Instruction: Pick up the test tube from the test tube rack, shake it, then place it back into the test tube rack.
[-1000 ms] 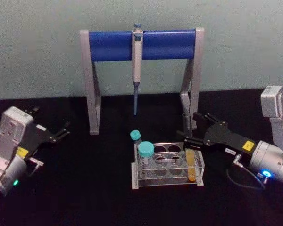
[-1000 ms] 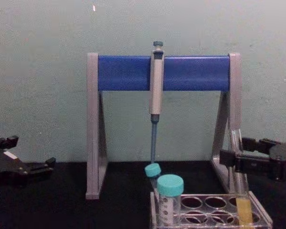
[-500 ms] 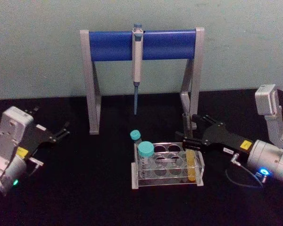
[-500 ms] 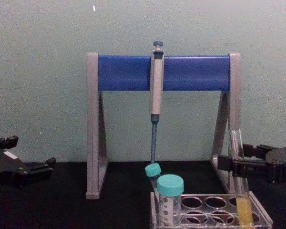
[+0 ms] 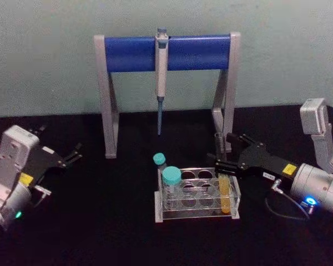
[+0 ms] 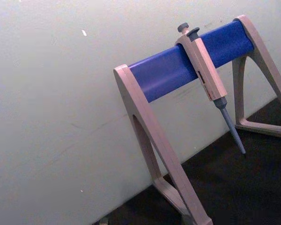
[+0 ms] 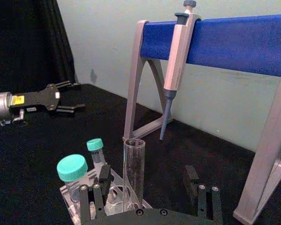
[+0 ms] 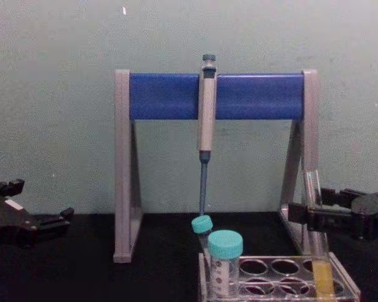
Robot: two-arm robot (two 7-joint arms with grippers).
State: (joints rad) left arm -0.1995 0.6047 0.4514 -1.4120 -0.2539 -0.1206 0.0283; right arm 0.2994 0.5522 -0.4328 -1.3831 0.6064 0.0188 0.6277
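Note:
The test tube point(image 5: 224, 195) stands upright in the right end of the clear test tube rack point(image 5: 160, 206), yellow-orange liquid in its lower part. My right gripper point(image 5: 226, 155) is open and straddles the tube's bare upper glass above the rack. In the right wrist view the test tube point(image 7: 134, 173) rises between the two fingers, closer to one finger point(image 7: 102, 174) than the other. The chest view shows the right gripper point(image 8: 317, 207) level with the upper part of the test tube point(image 8: 315, 251). My left gripper point(image 5: 72, 154) rests open at the far left, well away from the rack.
Two shorter tubes with teal caps point(image 5: 171, 177) stand at the rack's left end. Behind the rack is a grey-and-blue pipette stand point(image 5: 127, 54) with a pipette point(image 5: 161, 66) hanging from its bar. Its right leg point(image 5: 225, 111) is just behind the right gripper.
The right gripper has shifted slightly left and lower along the tube, staying open around it. The tube stays in the rack. The left arm has not moved.

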